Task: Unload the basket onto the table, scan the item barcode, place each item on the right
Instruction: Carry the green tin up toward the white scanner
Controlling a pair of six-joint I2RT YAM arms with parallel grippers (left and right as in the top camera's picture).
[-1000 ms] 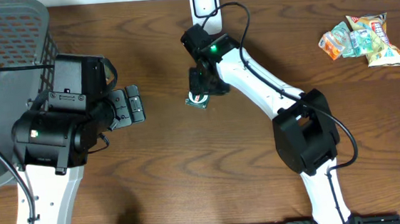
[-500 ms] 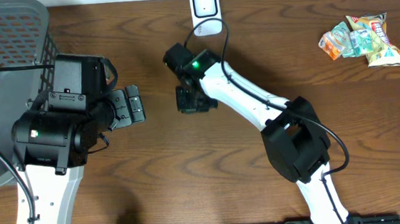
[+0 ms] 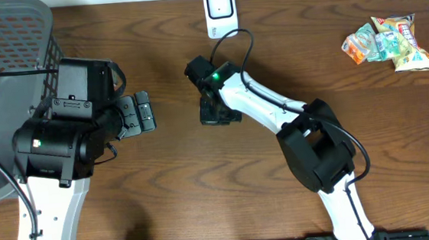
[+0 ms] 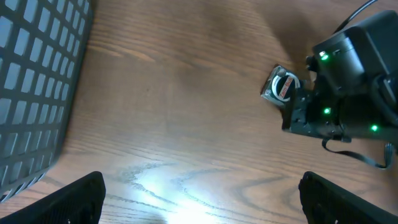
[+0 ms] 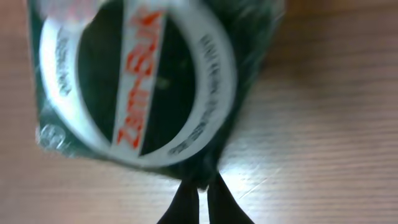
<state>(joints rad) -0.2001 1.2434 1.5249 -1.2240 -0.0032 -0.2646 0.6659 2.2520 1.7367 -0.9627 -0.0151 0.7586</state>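
Observation:
The item is a dark green packet (image 5: 146, 81) with a white ring and red lettering. It fills the top of the right wrist view. My right gripper (image 5: 202, 184) is shut on its lower edge, fingers pinched close together. The left wrist view shows the packet (image 4: 281, 86) sticking out at the tip of the right gripper (image 4: 297, 111), low over the wood. From overhead the right gripper (image 3: 219, 113) covers the packet. The white barcode scanner (image 3: 220, 11) stands at the table's far edge, beyond it. My left gripper (image 3: 142, 113) is open and empty, well to the left.
A dark mesh basket (image 3: 6, 52) fills the back left corner, its wall (image 4: 37, 87) close to the left arm. Several snack packets (image 3: 388, 41) lie at the back right. The right arm's cable (image 3: 242, 37) loops near the scanner.
The right gripper has closed from half open onto the packet. It swung left, then came back slightly right and toward the front. The left arm has not moved.

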